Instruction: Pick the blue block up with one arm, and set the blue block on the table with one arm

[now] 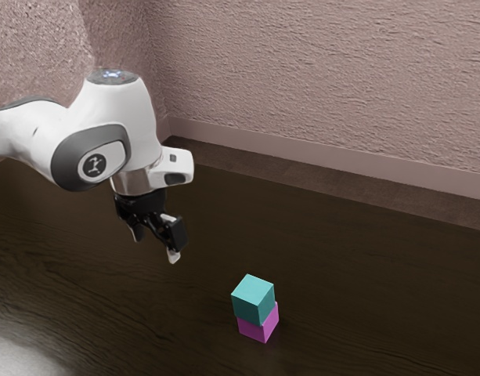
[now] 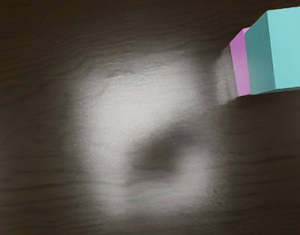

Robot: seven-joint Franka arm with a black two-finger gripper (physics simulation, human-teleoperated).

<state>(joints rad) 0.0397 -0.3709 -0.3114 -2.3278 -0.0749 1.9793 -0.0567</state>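
Gripper [image 1: 155,245] hanging open, empty; blue block [image 1: 253,299] sitting on pink block [image 1: 260,325], probably light, rigid, needing opposite-side grip.

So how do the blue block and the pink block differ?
The blue block is greenish blue; the pink block is purplish pink. The blue block sits on the pink block, while the pink block stands on the table. Both are plain and box-shaped.

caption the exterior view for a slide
Open gripper above a dark table, a teal block stacked on a magenta block
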